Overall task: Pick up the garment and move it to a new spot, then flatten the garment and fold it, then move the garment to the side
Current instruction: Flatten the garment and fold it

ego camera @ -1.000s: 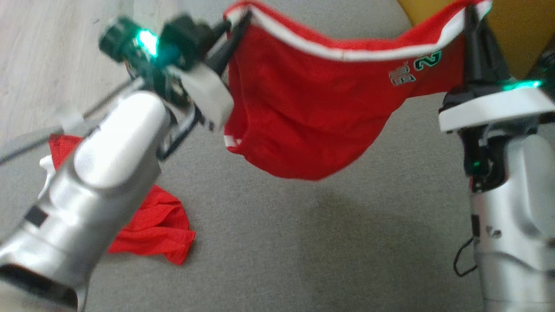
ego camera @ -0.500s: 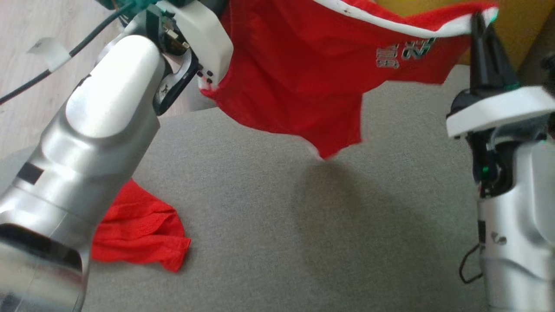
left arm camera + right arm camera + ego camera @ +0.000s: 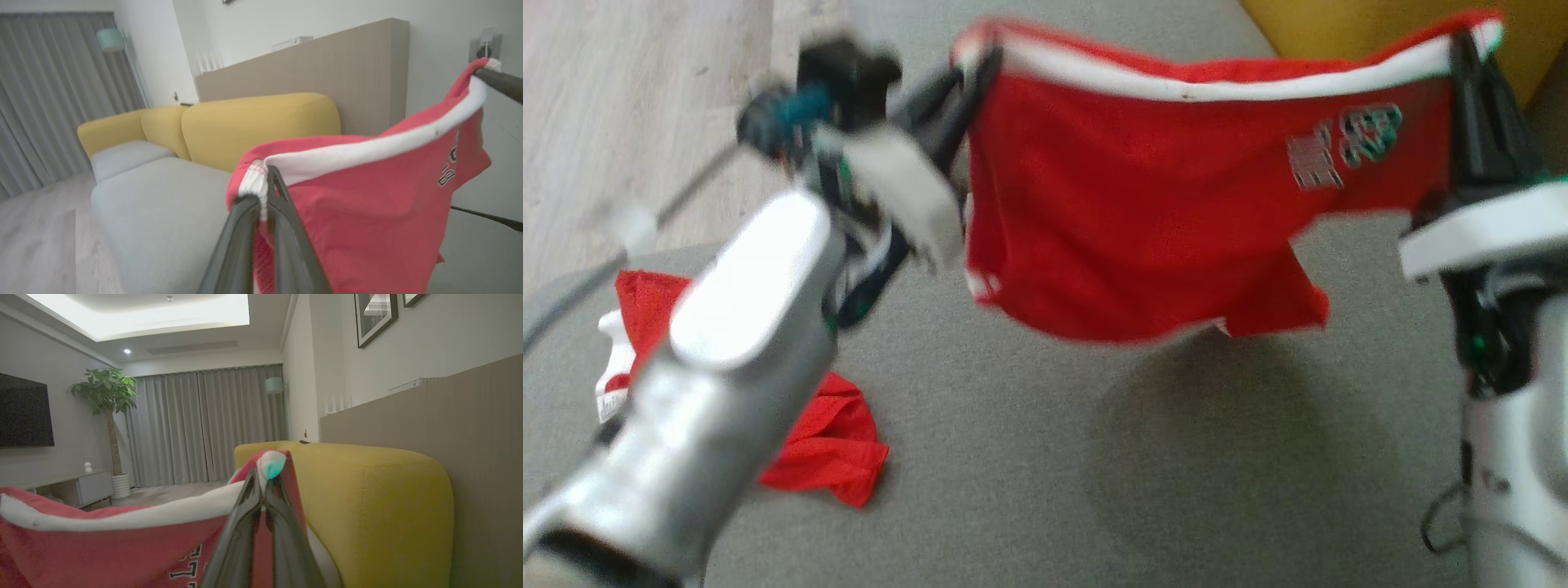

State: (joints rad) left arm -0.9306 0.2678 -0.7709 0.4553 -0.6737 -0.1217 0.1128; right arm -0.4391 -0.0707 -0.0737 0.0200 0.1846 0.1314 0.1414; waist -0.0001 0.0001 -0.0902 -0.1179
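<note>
Since left gripper [image 3: 266,185] and right gripper [image 3: 263,482] pinch its waistband [image 3: 1201,88] ends, the shorts [image 3: 1160,220] hang between them: light, floppy, best held there.

You've got a red garment [image 3: 1143,229], white waistband [image 3: 1217,86], grey and green lettering [image 3: 1343,143]. Second cloth [image 3: 825,445] near the cushion's left edge: red, white patch. Cushion [image 3: 1054,474] plain grey, fine weave. Backrest [image 3: 1339,28] mustard yellow. Floor [image 3: 637,106] pale wood grain. Left forearm [image 3: 735,327] silver; fingers [image 3: 241,245] dark grey. In your right wrist view: curtains [image 3: 204,424] grey, plant [image 3: 104,390] green, white pot [image 3: 120,486].
</note>
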